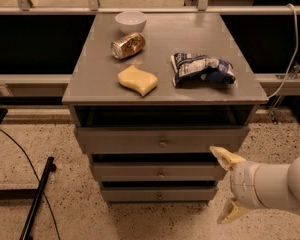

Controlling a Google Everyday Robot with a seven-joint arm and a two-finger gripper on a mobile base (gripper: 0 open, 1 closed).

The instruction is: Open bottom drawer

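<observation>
Right of the shut bottom drawer (135,194): gripper (229,185) spread, empty. Approach step; next calls for centring on round knob (159,196).

You see matt grey painted wood on the bottom drawer (140,194); the gripper (216,185), low right, looks smooth plastic.

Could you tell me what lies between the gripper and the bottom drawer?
Nothing; in the camera view the stretch is bare from the gripper, lower right, to the bottom drawer.
</observation>
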